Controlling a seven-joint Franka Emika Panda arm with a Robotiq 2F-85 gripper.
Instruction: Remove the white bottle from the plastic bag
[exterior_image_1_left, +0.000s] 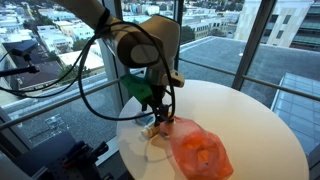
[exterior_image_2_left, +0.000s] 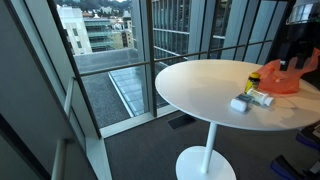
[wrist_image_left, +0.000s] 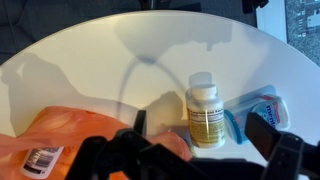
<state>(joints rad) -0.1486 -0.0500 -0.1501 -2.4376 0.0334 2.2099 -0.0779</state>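
1 white bottle (wrist_image_left: 205, 112) is seen on the white table (wrist_image_left: 80, 50), between an orange bag (wrist_image_left: 60, 135) and a blue packet (wrist_image_left: 262, 108).

- We find an exterior view set close to the round table (exterior_image_1_left: 262, 118), slightly above it. It faces the windows (exterior_image_1_left: 240, 35) past the arm (exterior_image_1_left: 140, 45).
- We find an exterior view standing well back and lower. It looks across the floor (exterior_image_2_left: 130, 150) at the table (exterior_image_2_left: 200, 82), which sits right of centre.
- The wrist view looks steeply down onto the tabletop (wrist_image_left: 100, 50) from nearby.
- We see the tabletop and the orange bag (exterior_image_1_left: 200, 152) in all three views.
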